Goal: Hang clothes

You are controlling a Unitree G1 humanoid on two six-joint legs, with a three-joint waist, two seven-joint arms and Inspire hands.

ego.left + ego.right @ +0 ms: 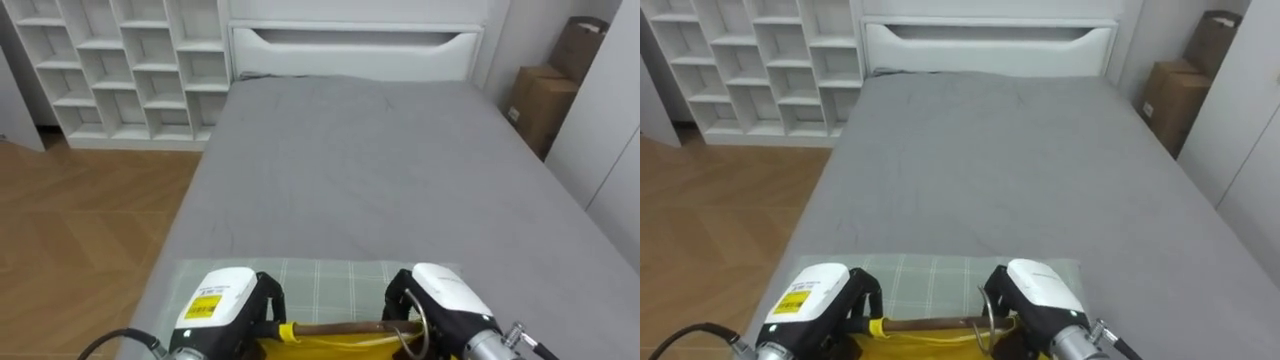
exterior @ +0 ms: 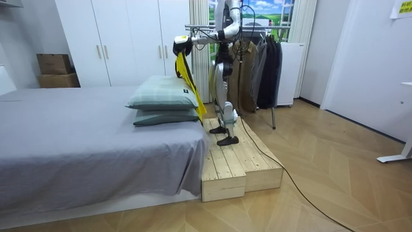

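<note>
Entry: garment held at the bed, rack not yet approached.

Stance (room view): the robot stood upright on the wooden platform (image 2: 239,166) at the pillow end of the bed (image 1: 380,170). It faced along the mattress with both arms raised forward.

Hands: the left hand (image 1: 228,305) had its fingers curled round one end of the wooden hanger (image 1: 340,327). The right hand (image 1: 447,300) was closed on the hanger's middle, beside the metal hook (image 1: 421,322).

Task object: the yellow garment (image 1: 330,347) was draped on the hanger. In the room view it hung down from the hands, past the stacked pillows (image 2: 164,96).

Key relation: the hanger's long axis ran left to right across the robot's front, bridging the two hands, above the checked pillow. The hook sat at the right-hand side, so the right hand was judged nearer for placing it. The clothes rack (image 2: 193,26) stood behind the robot, on the side away from the bed. The coming move would therefore call for a turn before any reach.

Holders and contents:
- The rack carried a row of tan, grey and dark clothes (image 2: 265,67). Free rail appeared toward the room view's left.
- The white shelf unit (image 1: 120,60) lay beyond the far corner of the bed. Nothing could be made out in its compartments.
- The cardboard boxes (image 1: 545,95) stood stacked at the far right. Their contents were hidden.

Risk (judgement): the trailing cloth could brush the pillows during the turn.
</note>
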